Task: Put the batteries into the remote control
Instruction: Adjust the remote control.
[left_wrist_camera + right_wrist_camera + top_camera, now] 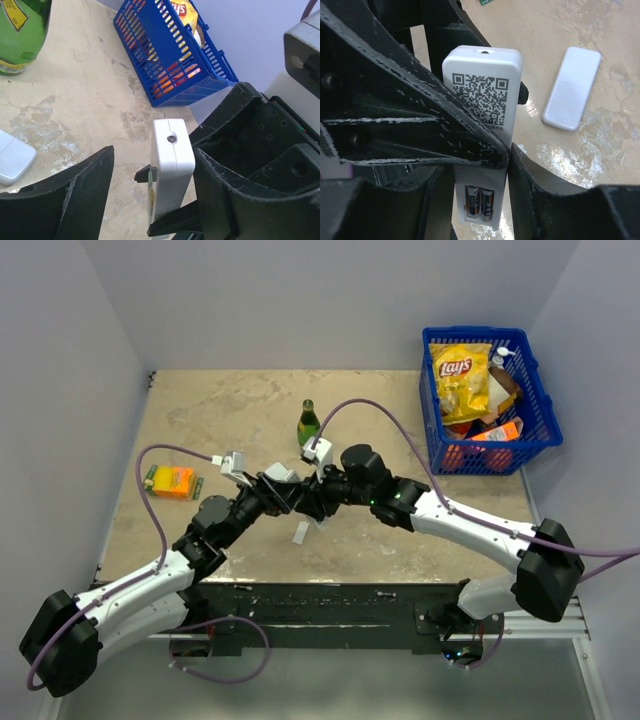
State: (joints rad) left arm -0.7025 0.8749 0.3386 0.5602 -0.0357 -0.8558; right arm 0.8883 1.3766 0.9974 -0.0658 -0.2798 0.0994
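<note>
The white remote control (pixel 482 100) with a QR code hangs above the table, and my right gripper (pixel 480 167) is shut on its sides. Two batteries (pixel 481 202) sit side by side in its open compartment at the lower end. My left gripper (pixel 152 155) is open around the remote (pixel 170 165). Its right finger (pixel 225 190) rests against the remote. Its left finger (pixel 75 200) stands apart from it. In the top view both grippers meet at the table's centre (pixel 300 497). A white cover (pixel 571 89) lies flat on the table beside them.
A green bottle (pixel 308 424) stands just behind the grippers. A blue basket (pixel 540 410) with a chips bag (pixel 460 375) and other packs fills the back right corner. An orange pack (pixel 172 481) lies at the left. The white cover (pixel 300 532) lies just in front of the grippers.
</note>
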